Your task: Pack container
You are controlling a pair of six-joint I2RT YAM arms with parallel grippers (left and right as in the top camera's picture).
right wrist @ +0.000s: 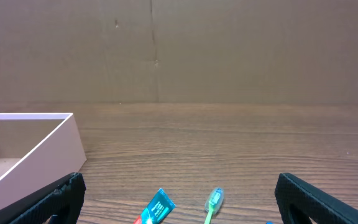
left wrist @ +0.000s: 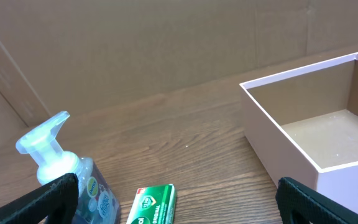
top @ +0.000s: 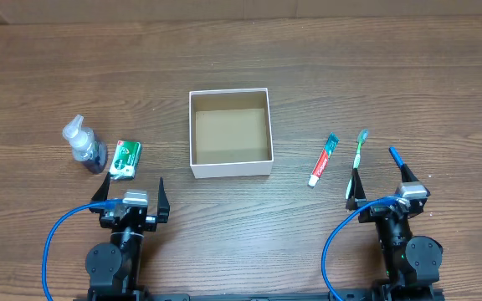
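The container (top: 231,170) is a square white box with a plain brown inside, standing empty at the table's middle. It also shows in the left wrist view (left wrist: 272,118) and the right wrist view (right wrist: 48,143). A pump soap bottle (top: 84,148) and a green soap box (top: 125,159) lie left of it; both show in the left wrist view, bottle (left wrist: 73,180), box (left wrist: 154,204). A toothpaste tube (top: 323,159) and a green toothbrush (top: 359,150) lie right of it. My left gripper (top: 130,194) is open and empty, near the front edge. My right gripper (top: 380,180) is open and empty.
A cardboard wall (right wrist: 179,50) stands behind the wooden table (top: 241,75). Blue cables (top: 53,238) loop from both arm bases at the front edge.
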